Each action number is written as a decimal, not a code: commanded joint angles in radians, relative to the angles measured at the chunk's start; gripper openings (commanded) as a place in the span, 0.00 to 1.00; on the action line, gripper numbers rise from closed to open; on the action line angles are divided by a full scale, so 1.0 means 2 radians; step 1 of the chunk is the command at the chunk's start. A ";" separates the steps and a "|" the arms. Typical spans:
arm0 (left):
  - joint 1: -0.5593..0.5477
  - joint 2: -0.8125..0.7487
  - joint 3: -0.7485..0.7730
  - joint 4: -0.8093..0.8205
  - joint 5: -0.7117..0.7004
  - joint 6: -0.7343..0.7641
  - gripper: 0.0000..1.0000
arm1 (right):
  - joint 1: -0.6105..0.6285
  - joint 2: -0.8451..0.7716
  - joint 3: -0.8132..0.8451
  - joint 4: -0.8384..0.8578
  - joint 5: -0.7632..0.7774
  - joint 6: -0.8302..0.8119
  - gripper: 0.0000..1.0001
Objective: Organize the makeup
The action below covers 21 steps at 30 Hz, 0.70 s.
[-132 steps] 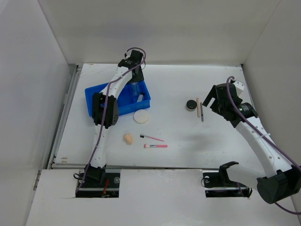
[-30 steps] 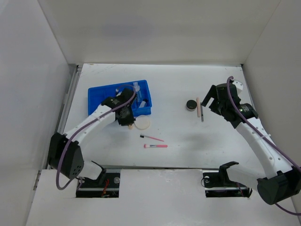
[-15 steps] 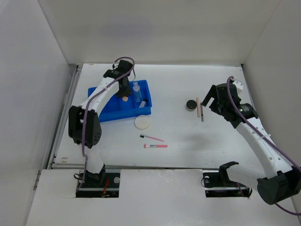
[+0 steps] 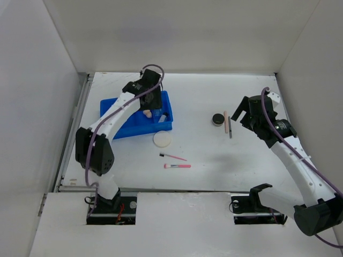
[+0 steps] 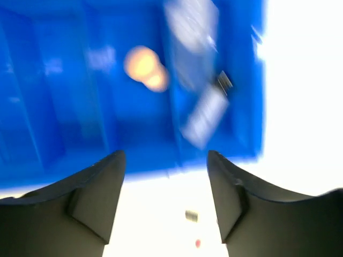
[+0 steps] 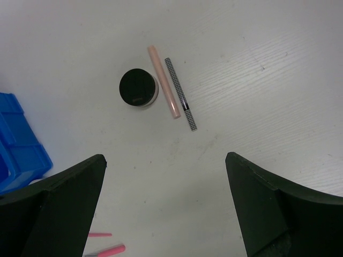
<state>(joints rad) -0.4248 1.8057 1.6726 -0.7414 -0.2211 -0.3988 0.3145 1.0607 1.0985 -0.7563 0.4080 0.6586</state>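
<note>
White table, faint wood grain in right wrist view, boxed in by plain white walls at back and both sides. Along left edge, metal rail; in front, white ledge with cutouts for arm bases. Far left on table, blue tray. Over it, left gripper, fingers apart, nothing between; view blurred. In tray, peach sponge, with bottles in compartment beside it. At right, right gripper wide, empty, above jar, stick and pencil; those two side by side, just beside jar. On table just beside tray, puff. Near centre, brushes, apart from tray.
</note>
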 commanded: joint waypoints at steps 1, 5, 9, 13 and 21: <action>-0.067 -0.071 -0.064 -0.003 -0.001 0.022 0.58 | -0.002 -0.003 0.001 0.005 0.006 -0.005 0.99; -0.140 -0.076 -0.127 0.003 -0.020 0.011 0.57 | -0.002 0.003 0.001 0.010 0.002 -0.005 0.99; -0.183 -0.052 -0.164 0.041 -0.043 0.003 0.63 | -0.002 0.003 0.001 0.010 -0.003 -0.005 0.99; -0.183 -0.020 -0.184 0.075 -0.054 0.014 0.64 | -0.002 -0.003 0.001 0.010 -0.003 -0.005 0.99; -0.187 0.059 -0.147 0.084 -0.059 0.037 0.57 | -0.002 -0.007 -0.003 0.005 0.002 -0.005 0.99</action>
<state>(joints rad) -0.7967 1.9003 1.3251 -0.5941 -0.3168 -0.3534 0.3145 1.0668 1.0966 -0.7555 0.4072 0.6586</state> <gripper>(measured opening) 0.581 0.994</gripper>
